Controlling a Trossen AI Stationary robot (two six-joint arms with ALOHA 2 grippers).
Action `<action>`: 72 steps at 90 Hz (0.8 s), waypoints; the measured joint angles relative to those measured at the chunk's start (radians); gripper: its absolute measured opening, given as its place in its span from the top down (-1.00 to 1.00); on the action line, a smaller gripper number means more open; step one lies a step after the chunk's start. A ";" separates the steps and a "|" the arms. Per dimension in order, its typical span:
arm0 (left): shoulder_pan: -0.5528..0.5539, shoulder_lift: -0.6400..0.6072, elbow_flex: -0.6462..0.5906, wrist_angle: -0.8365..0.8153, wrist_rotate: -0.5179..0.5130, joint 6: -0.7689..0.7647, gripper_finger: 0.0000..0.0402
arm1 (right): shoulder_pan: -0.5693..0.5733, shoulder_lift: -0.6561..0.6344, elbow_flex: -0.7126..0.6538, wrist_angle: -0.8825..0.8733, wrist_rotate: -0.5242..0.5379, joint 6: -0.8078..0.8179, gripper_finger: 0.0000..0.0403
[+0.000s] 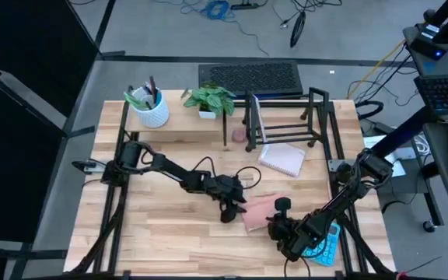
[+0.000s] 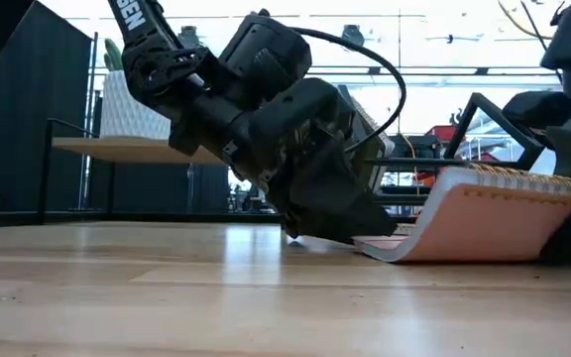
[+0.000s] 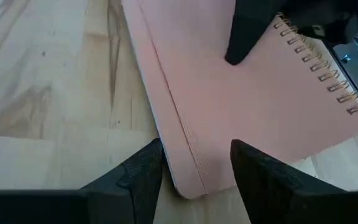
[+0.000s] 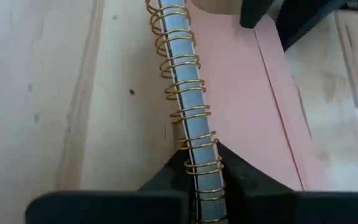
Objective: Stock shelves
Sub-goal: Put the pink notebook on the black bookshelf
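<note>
Currently the right gripper (image 4: pixel 202 180) is clamping the gold-wire spiral edge of the pink notebook (image 1: pixel 259 211), lifting that edge while the opposite edge is resting on the wooden table (image 1: pixel 154 233). Meanwhile the left gripper (image 3: pixel 194 171), fingers parted, is straddling the notebook's free corner. Bare tabletop is lying open toward the front, well apart from the pale-wood riser shelf (image 1: pixel 185 124) and black wire rack (image 1: pixel 286 120) at the back.

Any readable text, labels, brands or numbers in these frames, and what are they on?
White lettering on the left arm, low view: cut off by the picture's edge, unreadable.
Keys of the turquoise calculator under the right arm: too small to read.
Pink spiral notebook, white notebook, planter, shelves: no text visible.
</note>
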 joint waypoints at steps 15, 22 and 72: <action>0.000 -0.074 -0.004 -0.058 -0.004 -0.013 0.14 | -0.004 -0.079 -0.002 -0.055 0.046 0.105 0.97; 0.002 -0.119 -0.002 -0.085 -0.027 -0.008 0.14 | -0.005 -0.133 -0.001 -0.104 0.097 0.155 0.97; 0.005 -0.481 0.001 -0.507 -0.388 0.103 0.14 | -0.080 -0.545 0.000 -0.354 0.318 0.299 0.97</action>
